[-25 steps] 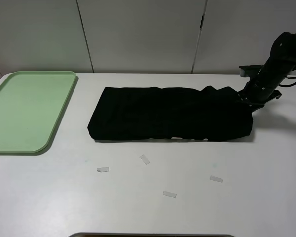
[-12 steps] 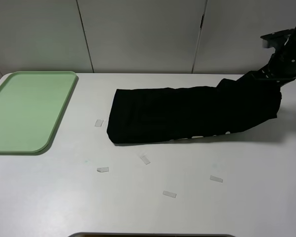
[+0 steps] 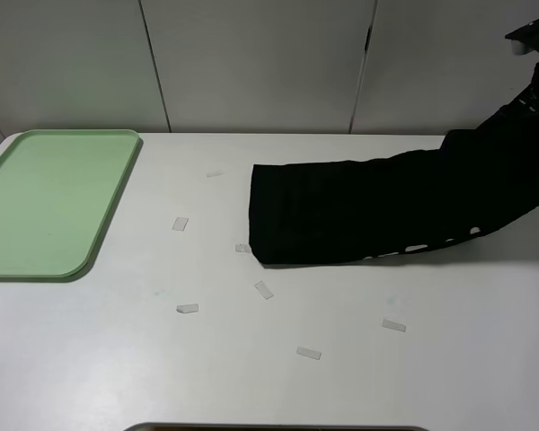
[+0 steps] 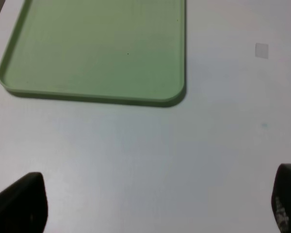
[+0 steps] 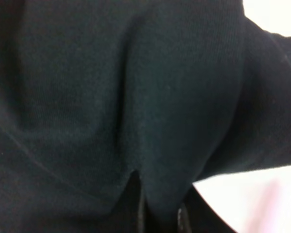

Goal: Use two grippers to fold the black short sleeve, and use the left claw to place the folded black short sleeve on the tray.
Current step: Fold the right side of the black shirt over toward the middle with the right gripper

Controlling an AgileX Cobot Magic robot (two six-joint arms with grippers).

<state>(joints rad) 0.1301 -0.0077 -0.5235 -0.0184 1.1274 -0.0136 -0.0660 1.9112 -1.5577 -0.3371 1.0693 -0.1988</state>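
The black short sleeve [image 3: 368, 211] lies as a long folded band across the right half of the white table, its right end lifted off the surface toward the frame's edge. My right arm [image 3: 532, 36] rises there, the claw itself hidden by cloth. In the right wrist view black fabric [image 5: 111, 97] fills the picture, and my right gripper [image 5: 160, 213] is shut on a pinched fold of it. The pale green tray [image 3: 45, 202] sits bare at the far left. My left gripper [image 4: 155, 204] hovers open over bare table near the tray [image 4: 97, 99]; only its fingertips [image 4: 22, 204] show.
Several small white paper strips lie scattered on the table, such as one strip [image 3: 180, 224] left of the shirt, another [image 3: 264, 289] just in front of it, and a third [image 3: 308, 353] nearer the front edge. White wall panels stand behind the table.
The right arm has pulled the shirt to the right and raised its right end. The shirt's left edge slid away from the tray, uncovering more paper strips.
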